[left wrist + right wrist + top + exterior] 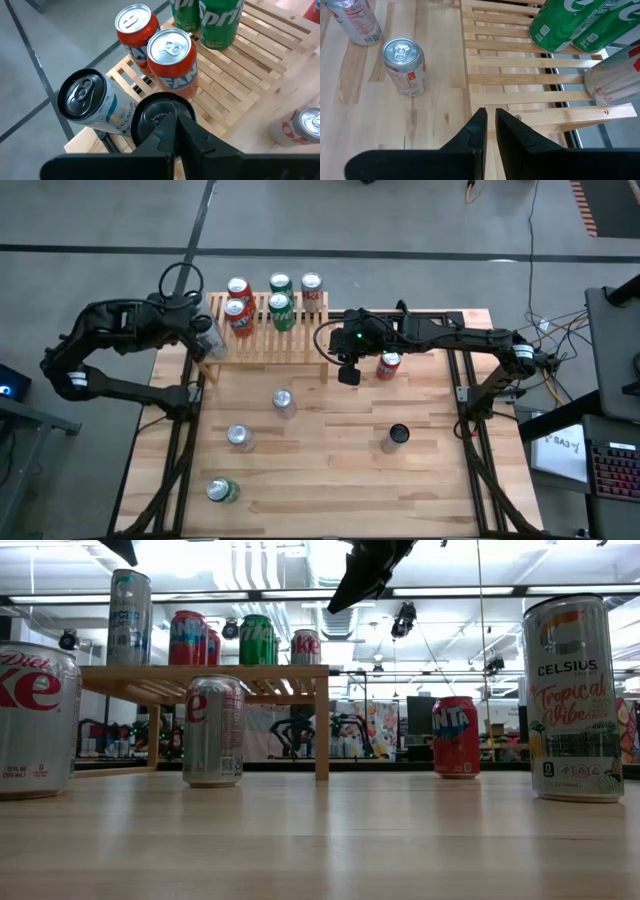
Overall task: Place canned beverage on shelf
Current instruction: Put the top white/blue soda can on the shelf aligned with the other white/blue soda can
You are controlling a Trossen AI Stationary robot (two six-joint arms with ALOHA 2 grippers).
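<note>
Cylindrical aluminium cans (577,698), slatted wooden shelf (290,340)

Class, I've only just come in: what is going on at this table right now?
Two robot arms are stocking cans onto a wooden shelf. Seven cans stand on it, including a tall white can at its left end beside the left claw, which is shut and holds nothing. The right claw hovers shut and empty near a red can on the table.

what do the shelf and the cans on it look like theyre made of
The shelf looks like pale unpainted wood, possibly bamboo: its narrow slats show grain and a matte surface. The orange Fanta cans and green Sprite cans look like aluminium: bare silvery tops with pull tabs, glossy printed sides.
</note>
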